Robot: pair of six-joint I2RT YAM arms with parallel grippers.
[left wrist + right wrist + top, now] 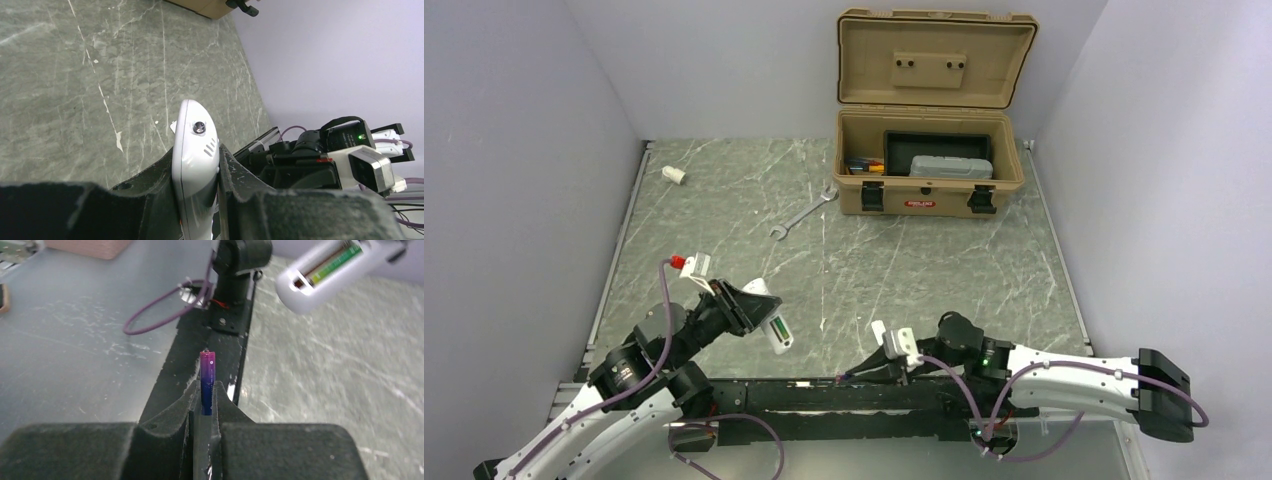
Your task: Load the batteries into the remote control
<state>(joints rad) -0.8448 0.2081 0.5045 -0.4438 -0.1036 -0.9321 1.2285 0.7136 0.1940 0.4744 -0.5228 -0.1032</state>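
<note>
**A:** Nearest is the right gripper [206, 399]. Its fingers are clamped on a slim battery [207, 375] that stands tip-up over the black rail [170, 370]. The battery reads purple in this view, not green.

**B:** And the remote [327, 265]?

**A:** It's off the table, pinched across its body by the left gripper [197, 172], with its open back turned toward the right arm. One green battery [336, 261] sits inside, and the lane [325, 259] beside it looks empty.

**B:** So the step is the second one.

**A:** I'd say so. Turn the battery to lie along the lane, press the flat end against the spring first, then tip the other end down. The left arm should only brace the remote.

**B:** What can't you tell?

**A:** Which end is plus, because the battery's lower half is buried between the fingers. The remote's far end is cut off at the frame edge and its contacts are blurred. From above, the right fingertips are lost against the rail.
</note>
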